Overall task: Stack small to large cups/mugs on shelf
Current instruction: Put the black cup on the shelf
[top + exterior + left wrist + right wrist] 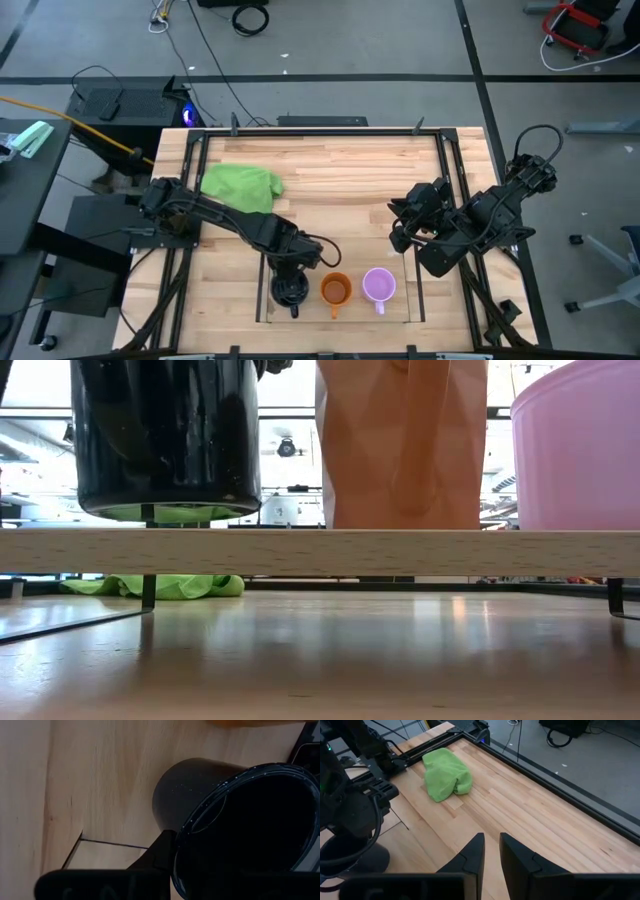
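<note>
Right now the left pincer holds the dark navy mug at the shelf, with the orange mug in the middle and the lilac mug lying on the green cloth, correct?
Not quite. The high view shows the lilac-purple mug standing on the light wood shelf beside the orange mug, apart from the green cloth. The left pincer does grip the dark navy mug.

Robotics lab, framed workbench, floor cables, grey concrete

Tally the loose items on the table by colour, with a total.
Black: 1, mug
Orange: 1, mug
Lilac: 1, mug
Green: 1, cloth
Total: 4
</note>
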